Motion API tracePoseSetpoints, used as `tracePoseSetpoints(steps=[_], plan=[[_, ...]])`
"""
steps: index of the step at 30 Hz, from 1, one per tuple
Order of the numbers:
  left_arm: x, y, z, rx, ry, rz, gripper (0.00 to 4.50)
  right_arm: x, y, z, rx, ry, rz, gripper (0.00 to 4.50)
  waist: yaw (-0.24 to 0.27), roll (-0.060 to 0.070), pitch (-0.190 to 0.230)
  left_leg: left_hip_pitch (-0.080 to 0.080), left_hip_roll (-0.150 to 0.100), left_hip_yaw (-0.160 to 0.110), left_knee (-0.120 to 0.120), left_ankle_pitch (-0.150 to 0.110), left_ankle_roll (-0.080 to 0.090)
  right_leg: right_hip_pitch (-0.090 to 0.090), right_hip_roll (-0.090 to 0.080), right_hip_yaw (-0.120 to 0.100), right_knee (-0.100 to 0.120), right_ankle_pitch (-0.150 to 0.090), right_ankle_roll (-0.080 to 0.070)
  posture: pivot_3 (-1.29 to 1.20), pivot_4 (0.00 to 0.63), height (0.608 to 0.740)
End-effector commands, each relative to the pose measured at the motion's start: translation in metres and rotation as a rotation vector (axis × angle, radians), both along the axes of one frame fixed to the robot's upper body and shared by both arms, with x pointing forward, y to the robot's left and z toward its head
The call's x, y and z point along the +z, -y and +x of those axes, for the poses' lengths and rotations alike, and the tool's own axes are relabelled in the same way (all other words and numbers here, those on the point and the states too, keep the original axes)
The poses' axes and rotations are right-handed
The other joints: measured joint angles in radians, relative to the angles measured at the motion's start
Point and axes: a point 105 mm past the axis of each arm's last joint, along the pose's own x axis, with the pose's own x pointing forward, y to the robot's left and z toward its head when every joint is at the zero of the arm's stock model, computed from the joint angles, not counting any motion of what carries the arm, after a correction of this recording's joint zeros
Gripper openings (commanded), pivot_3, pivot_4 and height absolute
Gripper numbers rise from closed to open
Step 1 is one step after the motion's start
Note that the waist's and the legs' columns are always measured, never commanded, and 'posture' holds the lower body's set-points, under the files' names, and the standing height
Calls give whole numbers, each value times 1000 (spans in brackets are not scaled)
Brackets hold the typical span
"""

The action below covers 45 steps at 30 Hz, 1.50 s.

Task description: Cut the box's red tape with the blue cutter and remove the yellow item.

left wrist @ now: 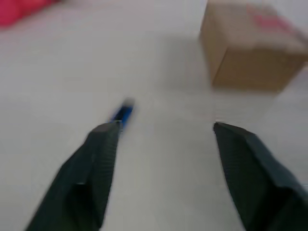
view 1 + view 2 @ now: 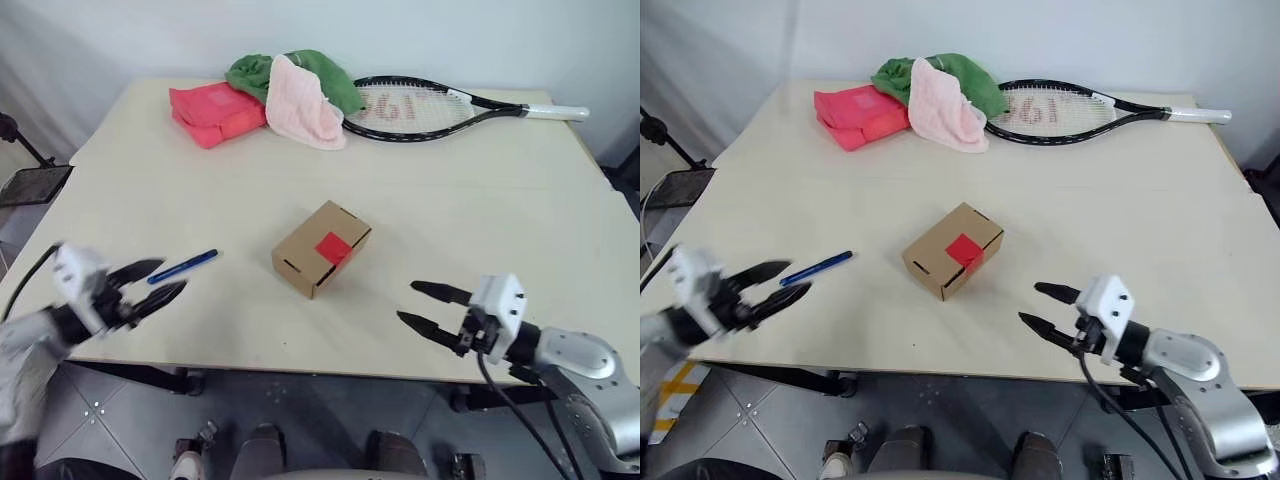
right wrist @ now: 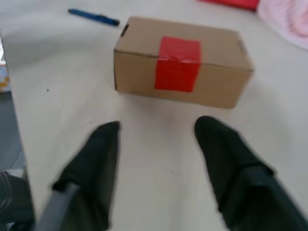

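Observation:
A small brown cardboard box [image 2: 321, 248] sits in the middle of the table, a strip of red tape [image 2: 333, 248] across its top edge and down its side. The slim blue cutter [image 2: 184, 266] lies to the box's left on the table. My left gripper [image 2: 157, 279] hovers open just beside the cutter's near end, touching nothing; the cutter's tip [image 1: 123, 113] shows past one finger. My right gripper [image 2: 422, 305] stands open near the front edge, right of the box, its fingers aimed at the taped side [image 3: 178, 63]. The yellow item is partly hidden.
At the back of the table lie a flat red-pink package [image 2: 215, 112], a green cloth [image 2: 300, 72] and a pink cloth [image 2: 302, 105], with a black tennis racket [image 2: 445, 108] to their right. The table's front edge [image 2: 300, 367] runs just below both grippers.

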Motion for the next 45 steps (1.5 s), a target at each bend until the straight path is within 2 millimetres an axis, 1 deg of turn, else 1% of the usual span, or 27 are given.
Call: tracePoseSetpoints(steps=[1, 2, 3, 4, 5, 6, 7, 8, 11, 15, 18, 21, 23, 26, 31, 34, 40, 43, 45], plan=[[2, 37, 36, -58, 1, 17, 1836, -14, -9, 16, -71, -7, -41, 1287, -3, -1, -1, 0, 0, 0, 0, 0, 0, 0, 0, 0, 0, 0, 0, 0, 150, 740], [3, 41, 43, -54, 4, 26, 1542, -16, -11, 18, -77, -9, -40, 938, -5, -1, -1, 0, 0, 0, 0, 0, 0, 0, 0, 0, 0, 0, 0, 0, 150, 740], [1, 50, 53, -58, -7, 28, 1200, -19, -12, 23, -99, -6, -44, 546, -11, -1, -1, 0, 0, 1, 0, 0, 0, 0, 0, 0, 0, 0, 1, 0, 150, 740], [-1, 65, 59, -94, -10, 46, 968, -22, -15, 29, -124, -15, -46, 280, -18, -1, -1, 0, 0, 2, -1, 0, 0, -1, 0, 0, 0, 0, 1, 0, 150, 740], [-5, 78, 64, -122, -30, 62, 636, -24, -17, 35, -152, -22, -47, 0, -21, -1, -1, 0, 0, 3, -2, 0, 0, -2, 0, 0, 1, 0, 1, 0, 150, 740], [-10, 88, 67, -148, -52, 86, 362, -27, -19, 39, -171, -37, -45, 0, -26, -1, -1, 0, 0, 3, -3, 0, 0, -3, 0, 0, 1, 0, 1, 0, 150, 740], [-13, 92, 68, -162, -65, 103, 87, -28, -21, 42, -182, -48, -43, 0, -29, -1, -1, 0, 0, 3, -3, 0, -1, -4, 0, 0, 3, 0, 1, 0, 150, 740], [-16, 96, 69, -169, -63, 127, 16, -29, -24, 44, -183, -56, -44, 0, -33, -1, -1, -1, 0, 3, -3, 0, -1, -5, 0, 0, 3, 0, 1, 0, 150, 740], [-27, 106, 68, -198, -128, 161, 16, -28, -39, 56, -174, -69, -32, 0, -41, -1, -1, -2, 0, 4, -3, 0, -1, -7, 0, 1, 3, 0, 1, 0, 150, 740], [-38, 118, 53, -280, -217, 159, 16, -22, -54, 73, -167, -78, 0, 0, -42, -1, -1, -2, 0, 4, -2, 0, -1, -7, 0, 2, 5, 0, 1, 0, 150, 740], [-38, 127, 40, -342, -254, 129, 16, -13, -59, 81, -152, -94, 50, 0, -38, -1, -1, -2, 0, 4, -2, 0, -1, -8, -1, 2, 6, 0, 1, 0, 150, 740], [-37, 133, 31, -373, -271, 103, 16, -10, -59, 82, -129, -98, 46, 0, -31, -1, -1, -2, 0, 4, -2, 0, -1, -8, -1, 3, 6, 0, 1, 0, 150, 740], [-38, 143, 22, -396, -292, 52, 16, -9, -53, 85, -93, -114, 27, 0, -32, -1, -1, -2, 0, 4, -2, 0, -1, -8, -1, 3, 6, 0, 1, 0, 150, 740], [-48, 154, 11, -414, -318, 31, 16, -9, -41, 91, -47, -124, -21, 0, -32, -1, -1, -2, 0, 5, -1, 0, -1, -8, -1, 4, 6, 0, 1, 0, 150, 740], [-58, 169, 2, -420, -344, -12, 16, -9, -21, 108, 11, -88, -121, 0, -34, -1, -1, -2, 0, 7, -1, 0, 0, -9, 0, 5, 5, 0, 1, 0, 150, 740], [-60, 173, 1, -411, -348, -20, 16, -5, -16, 121, 11, -51, -147, 0, -34, -1, -1, -2, 0, 7, -1, 0, -1, -9, 0, 5, 6, 0, 1, 0, 150, 740], [-60, 178, 3, -390, -347, -57, 16, 4, -15, 140, 21, 11, -176, 0, -37, -1, -1, -2, 0, 8, -1, 0, -1, -9, 0, 6, 5, 0, 1, 0, 150, 740], [-60, 177, 2, -387, -345, -57, 16, 5, -5, 145, 0, 29, -188, 0, -37, -1, -1, -2, 0, 8, -1, 0, -1, -9, -1, 6, 5, 0, 1, 0, 150, 740], [-55, 170, 2, -375, -332, -60, 16, 10, 5, 146, -21, 29, -170, 0, -35, -1, -1, -2, 0, 8, -1, 0, -1, -9, -1, 6, 5, 0, 1, 0, 150, 740]])
